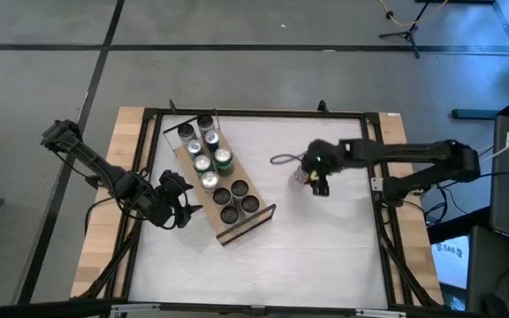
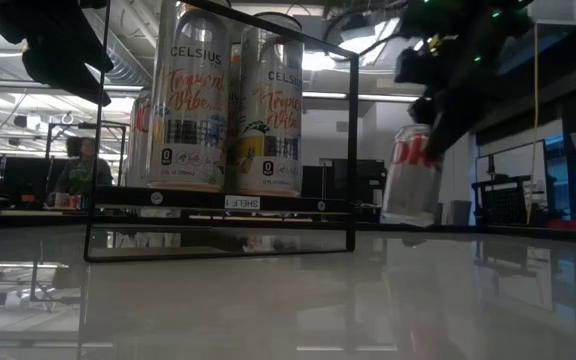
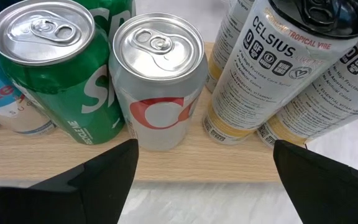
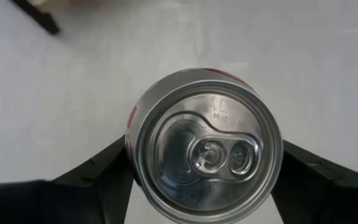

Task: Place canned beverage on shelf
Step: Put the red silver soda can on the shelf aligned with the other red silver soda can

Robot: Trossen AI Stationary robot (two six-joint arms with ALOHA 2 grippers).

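1. Carrying is the step in hand: the right gripper (image 1: pixel 312 179) has its fingers (image 4: pixel 98 180) closed partway around a silver can (image 4: pixel 207 158), one finger on each side of the can's body, just below its rim.
2. From table height, the silver can (image 2: pixel 411 178) hangs tilted and clear of the white counter (image 2: pixel 288 300), to the right of the shelf and apart from it. Red lettering shows on its side.
3. From above, the held can sits over the counter's middle right, well apart from the shelf (image 1: pixel 219 181), which lies slanted across the counter's middle left.
4. The shelf, a long light-wood board with dark edges, already carries two rows of cans. Dark-topped cans fill its near end, silver-topped ones its middle, and dark tops stand at its far end.
5. The left gripper (image 1: pixel 173 201) waits just beside the shelf's left long edge with its fingers (image 3: pixel 98 180) spread wide and nothing between them. Its wrist camera looks at a green can (image 3: pixel 55 74), a silver can with a red mark (image 3: pixel 157 81) and tall Celsius cans (image 3: pixel 272 68) standing on the board.
6. Next, by my judgement, the right arm must travel left to the shelf, bring the can upright, and lower it into a free place. From these pictures I cannot tell which place is free.
7. The crowded rows leave little room, so a tilted can could knock its neighbours.
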